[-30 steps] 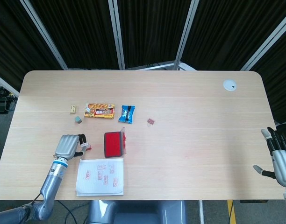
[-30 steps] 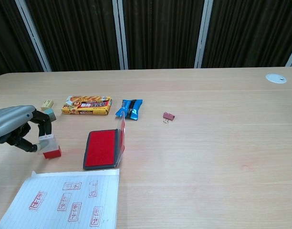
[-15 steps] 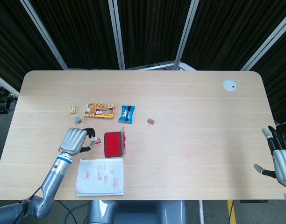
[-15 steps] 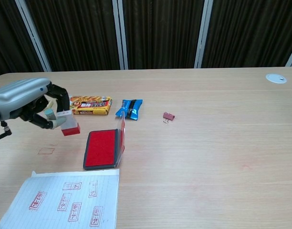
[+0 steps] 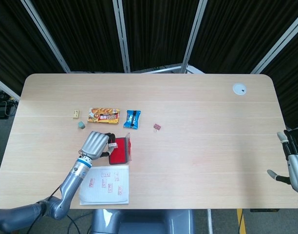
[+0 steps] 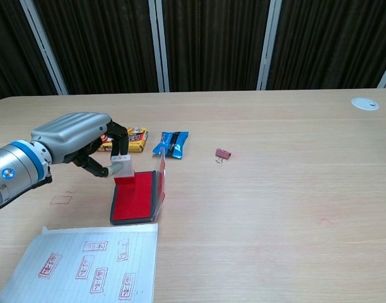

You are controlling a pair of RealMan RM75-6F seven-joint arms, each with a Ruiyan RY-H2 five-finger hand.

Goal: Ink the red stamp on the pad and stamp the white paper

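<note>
So I'm at the inking step right now: my left hand [image 6: 86, 144] has the stamp [image 6: 123, 170] pinched in its fingertips and it's sitting at the far edge of the ink pad [image 6: 135, 197], left of centre in the chest view. The stamp's red base looks like it's touching the pad or just about, honestly can't tell which from here. The pad's lid [image 6: 162, 183] stands up on its right side, so I've got to keep clear of that. The white paper [image 6: 86, 265] is down in the lower left corner, just in front of the pad, with a bunch of red prints on it already. I reckon the next move is a firm straight press into the red, then lift and carry it down to a blank patch of paper. My right hand [image 5: 296, 165] is way off at the right edge of the head view, fingers spread, holding nothing.
</note>
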